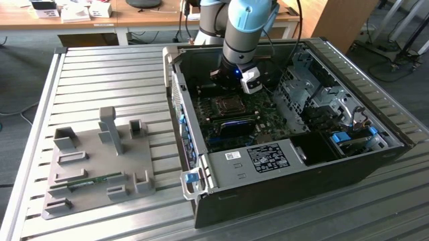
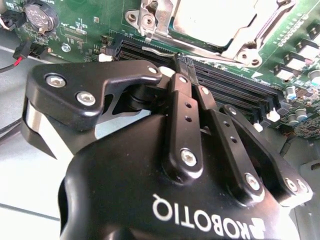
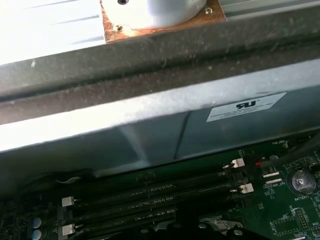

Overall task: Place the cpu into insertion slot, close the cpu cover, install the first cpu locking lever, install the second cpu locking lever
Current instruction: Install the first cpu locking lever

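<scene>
In the second wrist view the cpu [image 2: 215,17] shows its silver-grey top and lies flat inside the insertion slot [image 2: 150,22]. The cpu cover [image 2: 245,45], a silvery frame, lies around the chip's edge. My gripper [image 2: 186,62] hovers just beside the socket, over the black memory slots [image 2: 235,90]. Its black fingers [image 2: 182,100] are pressed together, shut, with nothing between them. In the exterior view the arm reaches down into the open computer case [image 1: 288,165], and the gripper [image 1: 231,83] hangs just behind the socket [image 1: 228,104]. Whether the locking levers are latched I cannot tell.
The green motherboard [image 2: 90,30] carries a coin battery [image 2: 39,17] and capacitors [image 2: 300,112]. The case wall [image 3: 160,125] stands close by in the first wrist view. On the slatted table a grey fixture plate [image 1: 100,165] lies at the exterior view's left.
</scene>
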`<state>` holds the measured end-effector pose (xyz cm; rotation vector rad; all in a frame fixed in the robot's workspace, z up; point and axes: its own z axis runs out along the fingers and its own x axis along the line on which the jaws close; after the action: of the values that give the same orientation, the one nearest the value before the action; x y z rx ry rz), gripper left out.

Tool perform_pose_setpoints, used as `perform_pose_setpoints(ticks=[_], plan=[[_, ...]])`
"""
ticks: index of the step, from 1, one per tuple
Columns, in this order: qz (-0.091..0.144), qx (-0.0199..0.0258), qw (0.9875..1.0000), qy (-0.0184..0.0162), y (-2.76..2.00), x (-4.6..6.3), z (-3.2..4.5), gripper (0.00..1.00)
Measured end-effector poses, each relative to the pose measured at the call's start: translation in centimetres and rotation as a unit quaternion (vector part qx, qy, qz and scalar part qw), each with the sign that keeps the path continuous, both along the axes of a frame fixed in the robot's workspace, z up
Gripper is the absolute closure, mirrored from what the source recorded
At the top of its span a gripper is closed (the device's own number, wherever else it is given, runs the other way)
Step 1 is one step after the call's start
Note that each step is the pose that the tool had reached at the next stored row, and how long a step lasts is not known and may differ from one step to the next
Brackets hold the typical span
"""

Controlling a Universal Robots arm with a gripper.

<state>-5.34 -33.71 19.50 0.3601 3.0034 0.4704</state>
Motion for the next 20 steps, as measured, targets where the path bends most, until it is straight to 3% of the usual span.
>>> perform_pose_setpoints(ticks=[12, 20], plan=[[0.0, -0.0098, 1.0, 0.0, 0.17, 0.0, -0.06, 0.89], [0.0, -0.0105, 0.9999, 0.0, 0.29, 0.0, -0.07, 0.89]])
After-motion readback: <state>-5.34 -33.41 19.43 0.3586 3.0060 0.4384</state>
